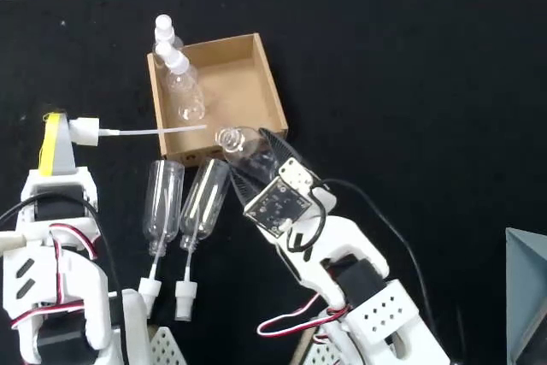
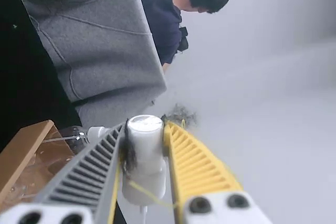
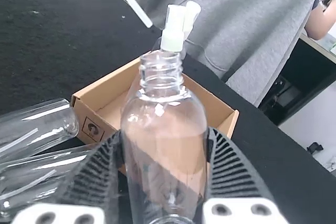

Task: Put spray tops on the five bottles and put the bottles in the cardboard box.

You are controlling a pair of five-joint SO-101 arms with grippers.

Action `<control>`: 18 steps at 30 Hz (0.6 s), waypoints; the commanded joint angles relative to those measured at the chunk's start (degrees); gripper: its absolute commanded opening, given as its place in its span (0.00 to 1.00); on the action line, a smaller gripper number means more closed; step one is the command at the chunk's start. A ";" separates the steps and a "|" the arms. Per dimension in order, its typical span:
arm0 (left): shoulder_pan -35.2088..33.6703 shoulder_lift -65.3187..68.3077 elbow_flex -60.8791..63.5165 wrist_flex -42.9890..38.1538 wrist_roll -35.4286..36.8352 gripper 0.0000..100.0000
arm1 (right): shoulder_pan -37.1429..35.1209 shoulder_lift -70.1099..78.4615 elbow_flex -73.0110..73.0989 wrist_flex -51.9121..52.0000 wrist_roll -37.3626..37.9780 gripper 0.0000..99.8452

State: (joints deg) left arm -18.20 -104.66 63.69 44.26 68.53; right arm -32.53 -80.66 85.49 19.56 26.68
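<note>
My left gripper point(image 1: 60, 130) is shut on a white spray top point(image 1: 85, 132) whose long tube point(image 1: 154, 131) points across the front of the cardboard box point(image 1: 265, 83). In the left wrist view the spray top point(image 2: 143, 153) sits between grey and yellow fingers point(image 2: 191, 161). My right gripper point(image 1: 249, 162) is shut on an uncapped clear bottle point(image 1: 242, 148), its open neck point(image 3: 160, 69) near the tube's end. One capped bottle point(image 1: 184, 83) lies in the box; another point(image 1: 165, 33) is at its far left corner.
Two more clear bottles point(image 1: 162, 198) point(image 1: 205, 197) lie side by side in front of the box, necks toward the table's front, with white spray tops point(image 1: 149, 290) point(image 1: 185, 297) at their necks. A grey object point(image 1: 526, 288) stands at the right edge.
</note>
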 commanded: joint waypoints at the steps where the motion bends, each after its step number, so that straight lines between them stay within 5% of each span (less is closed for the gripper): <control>1: -0.04 -0.09 -2.24 -0.88 0.53 0.03 | -0.88 -1.71 -0.66 -2.11 0.79 0.09; 18: -0.04 -0.09 -2.07 -0.88 0.44 0.03 | -0.88 -1.63 1.80 -5.98 3.96 0.09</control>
State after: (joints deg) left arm -18.20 -104.66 63.69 44.26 68.62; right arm -32.53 -80.66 87.69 15.52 30.11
